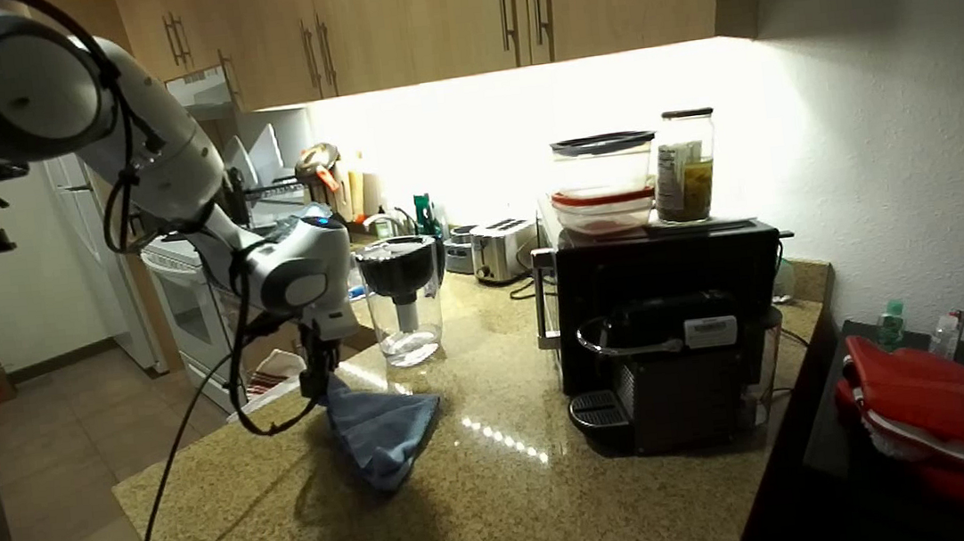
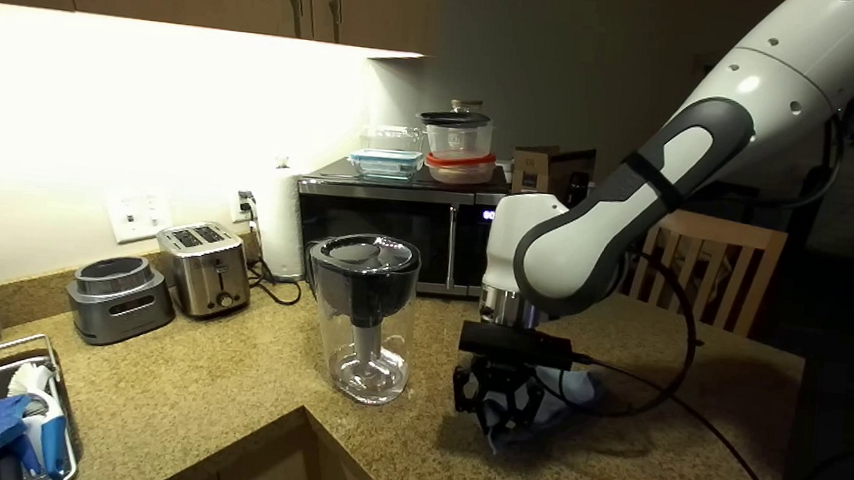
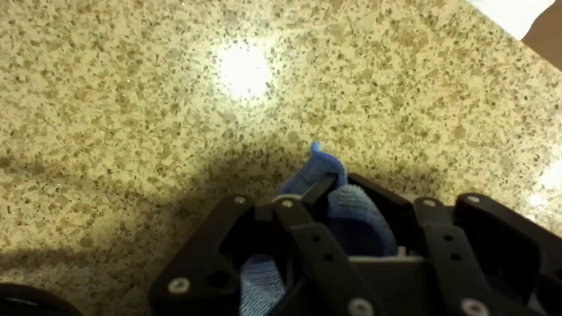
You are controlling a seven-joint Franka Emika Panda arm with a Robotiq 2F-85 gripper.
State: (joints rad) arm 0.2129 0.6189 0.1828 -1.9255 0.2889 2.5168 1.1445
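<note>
My gripper is shut on a blue cloth, low over the speckled countertop. In the wrist view the fingertips pinch the fabric, with one corner poking out beyond them and a fold bulging back between the fingers. In an exterior view the cloth spreads from the gripper in a rough triangle toward the counter's middle. From the opposite angle, the cloth lies partly behind the gripper, and a small tip hangs below the fingers. A clear water pitcher with a black filter top stands beside the gripper.
A black coffee machine stands in front of the microwave, which carries food containers. Toward the wall is a steel toaster. The counter's inner corner cuts in near the pitcher. A black cable hangs from the arm.
</note>
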